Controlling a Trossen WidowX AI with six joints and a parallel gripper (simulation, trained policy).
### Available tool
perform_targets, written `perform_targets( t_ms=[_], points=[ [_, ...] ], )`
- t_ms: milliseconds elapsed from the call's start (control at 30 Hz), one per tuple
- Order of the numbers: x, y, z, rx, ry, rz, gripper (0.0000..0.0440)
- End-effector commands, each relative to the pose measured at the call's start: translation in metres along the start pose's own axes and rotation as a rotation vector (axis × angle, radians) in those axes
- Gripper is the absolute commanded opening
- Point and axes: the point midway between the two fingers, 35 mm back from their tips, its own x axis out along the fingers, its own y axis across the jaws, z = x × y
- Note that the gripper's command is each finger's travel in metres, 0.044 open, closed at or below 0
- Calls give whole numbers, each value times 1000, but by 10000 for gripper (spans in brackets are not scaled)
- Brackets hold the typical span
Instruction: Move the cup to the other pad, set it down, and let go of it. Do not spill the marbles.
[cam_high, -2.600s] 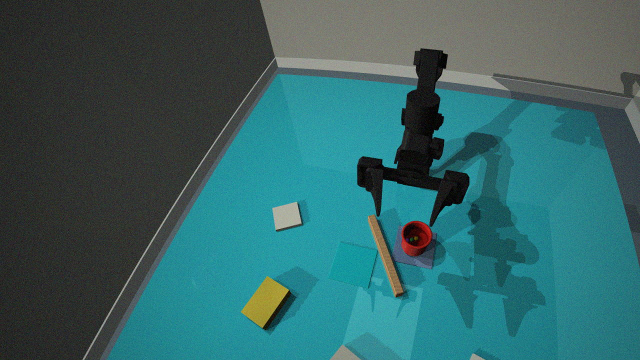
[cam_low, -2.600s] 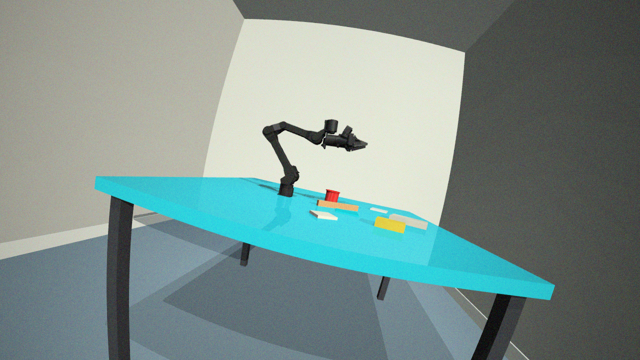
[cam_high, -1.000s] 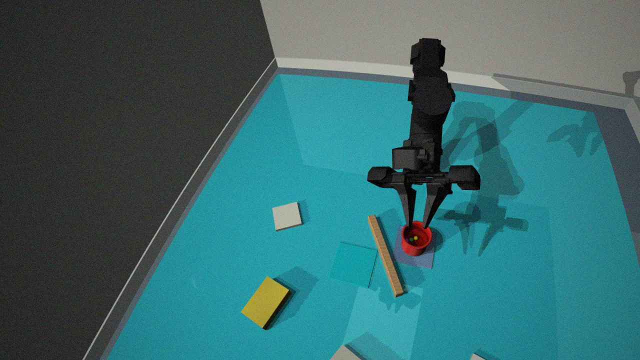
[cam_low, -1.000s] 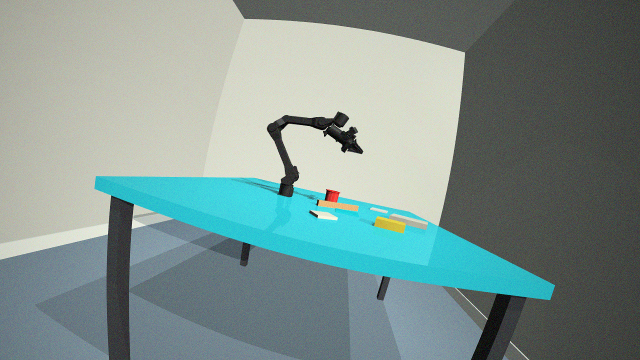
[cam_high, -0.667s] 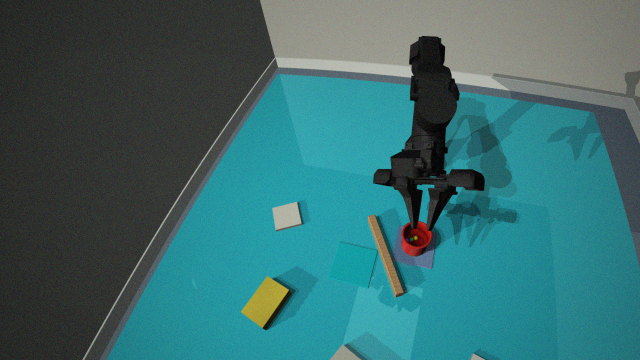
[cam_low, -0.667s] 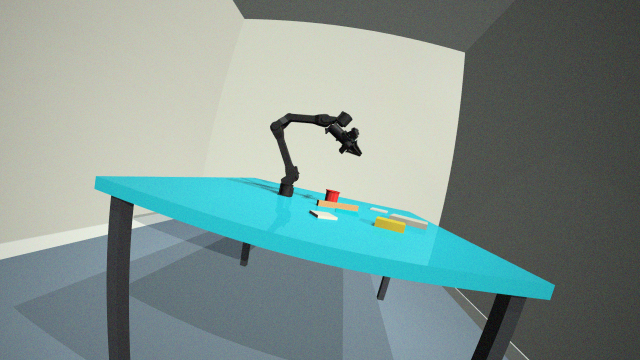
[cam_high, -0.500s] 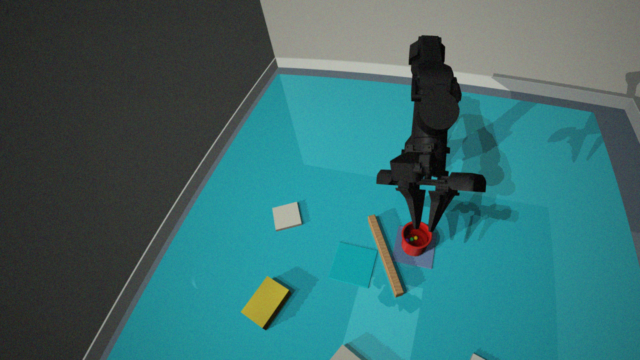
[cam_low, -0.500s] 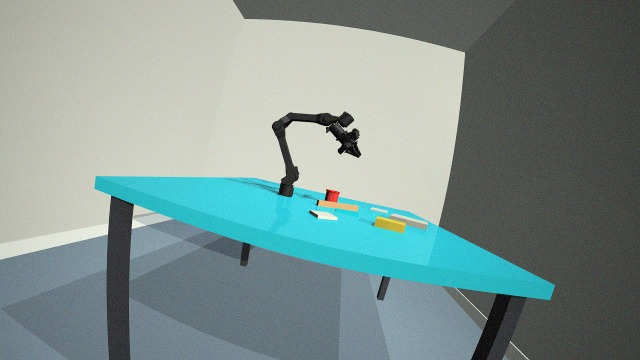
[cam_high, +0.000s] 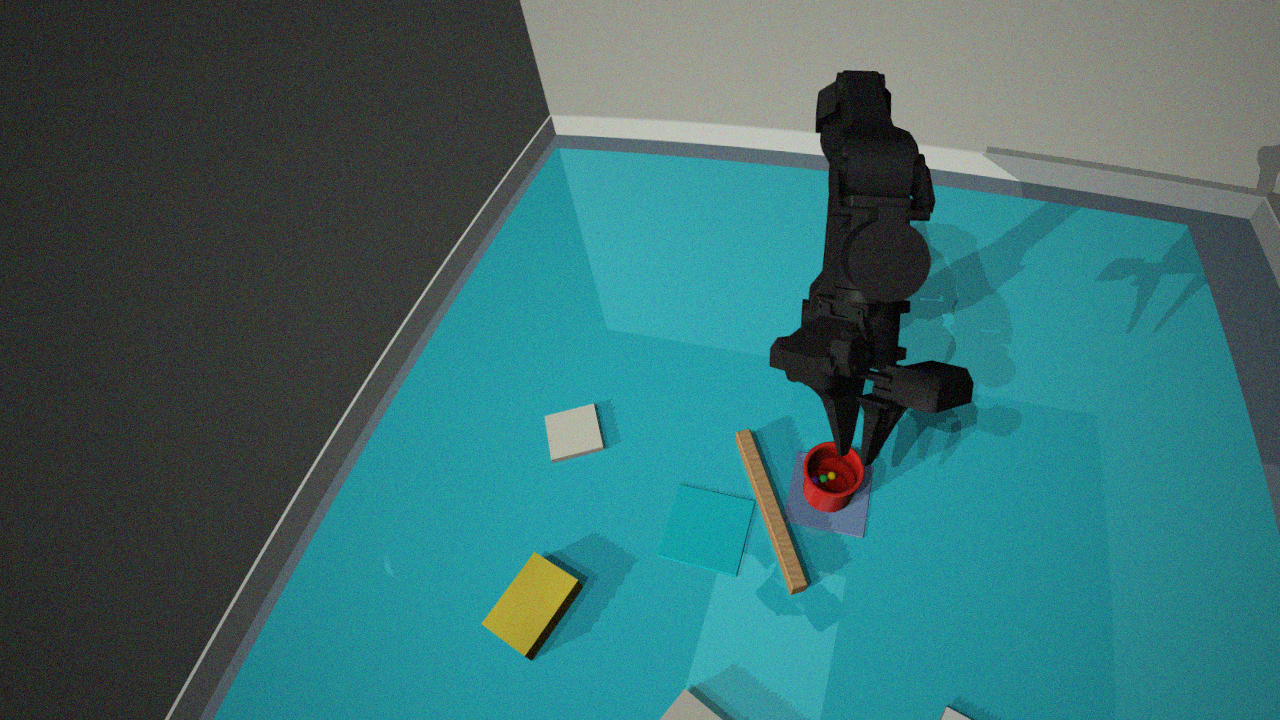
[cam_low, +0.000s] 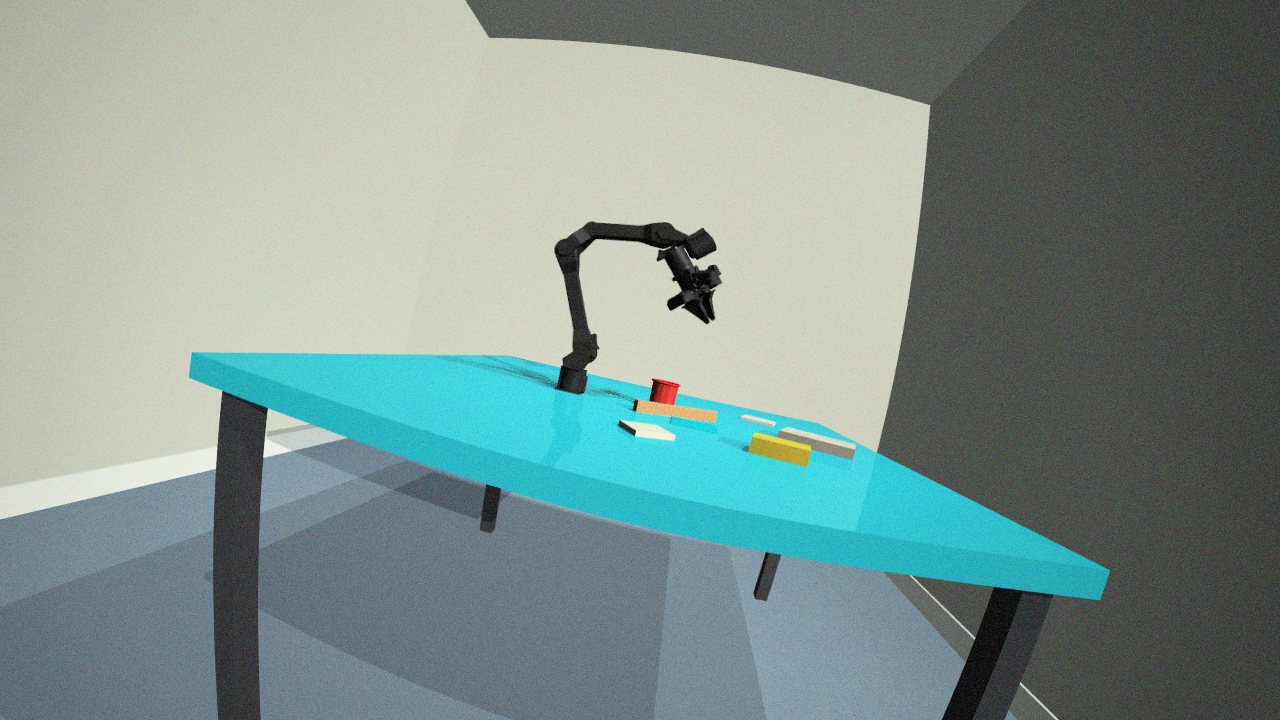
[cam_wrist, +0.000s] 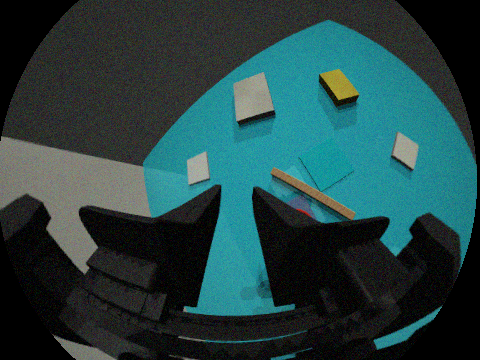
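The red cup (cam_high: 827, 501) (cam_low: 664, 391) stands upright on the purple pad (cam_high: 853, 524). Small marbles (cam_high: 823, 478) lie inside it, a yellow and a green one plain to see and a dark blue one fainter. A flat teal pad (cam_high: 707, 528) (cam_wrist: 327, 164) lies on the other side of the wooden bar. My gripper (cam_high: 855, 456) (cam_low: 710, 319) (cam_wrist: 237, 191) is partly open, with a narrow gap and nothing between its fingers. It hangs high above the table, well clear of the cup. In the wrist view the right finger hides most of the cup.
A wooden bar (cam_high: 771, 514) (cam_low: 675, 411) (cam_wrist: 312, 192) lies between the two pads. A yellow block (cam_high: 532, 604) (cam_low: 779, 449) (cam_wrist: 339, 86), a white tile (cam_high: 572, 431) (cam_low: 646, 430) (cam_wrist: 405, 151), a grey slab (cam_low: 816, 443) (cam_wrist: 253, 97) and a smaller white tile (cam_wrist: 198, 168) lie farther out.
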Motion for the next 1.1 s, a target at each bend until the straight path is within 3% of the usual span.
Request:
perform_targets(
  t_ms=[0,1067],
  points=[
    [1,-2,-5,26,35,-27,119],
    [24,-67,-50,157,322,-454,133]
  ],
)
